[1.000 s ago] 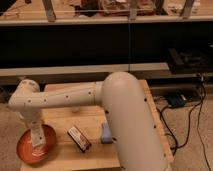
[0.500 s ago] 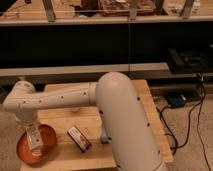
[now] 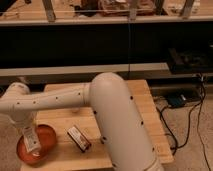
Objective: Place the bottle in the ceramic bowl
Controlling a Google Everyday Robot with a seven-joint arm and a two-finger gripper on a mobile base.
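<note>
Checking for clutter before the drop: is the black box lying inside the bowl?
No, the black box lies on the table beside the bowl, where the gripper holds the bottle.

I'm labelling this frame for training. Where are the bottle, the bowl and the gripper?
bottle (image 3: 31, 138): camera view, on its pale label.
bowl (image 3: 47, 136): camera view, on the bare orange inside, right of the bottle.
gripper (image 3: 27, 131): camera view, over the bowl, at the bottle's top.

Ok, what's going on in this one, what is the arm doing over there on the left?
The robot's arm reaches across the wooden table to its left end, where the gripper hangs over the ceramic bowl. The bottle sits at the gripper, low inside the bowl. A black box lies on the table just right of the bowl, untouched.
</note>
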